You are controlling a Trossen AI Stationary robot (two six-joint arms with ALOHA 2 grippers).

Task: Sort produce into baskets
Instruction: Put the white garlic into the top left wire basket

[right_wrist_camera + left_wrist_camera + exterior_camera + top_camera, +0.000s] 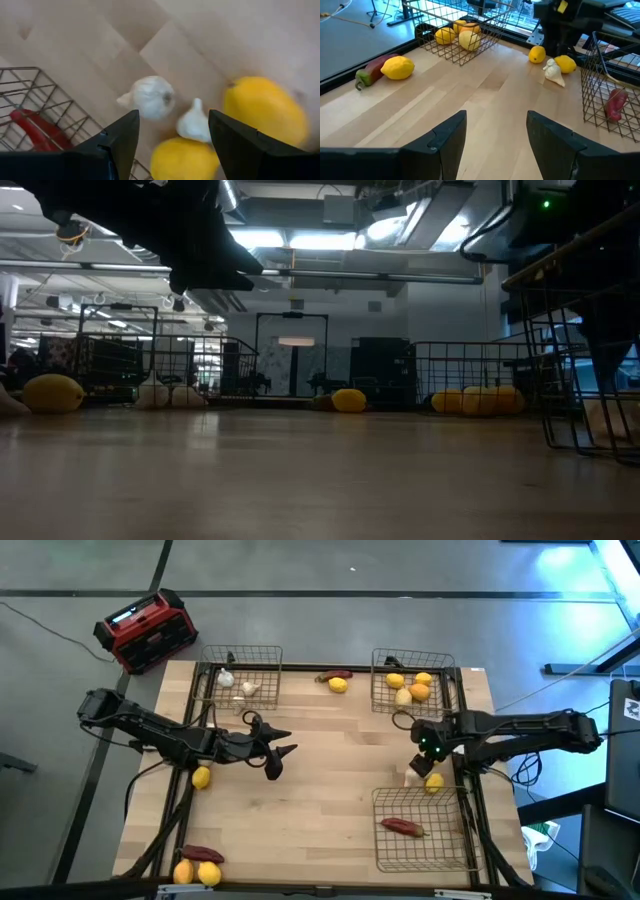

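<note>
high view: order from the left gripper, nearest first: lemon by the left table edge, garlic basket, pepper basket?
Left gripper sits mid-table, open.
1. Garlic basket, far left corner.
2. Lemon, by the left table edge.
3. Pepper basket, near right corner, clearly farthest.

Robotics lab or test hall, not a home. Grey concrete floor [350, 570] around a lone wooden table [330, 770]. Exposed ceiling ducts and strip lights [300, 240] in the low view. Red and black box [148, 630] on the floor, cable trailing. Stands and gear along the edges.
</note>
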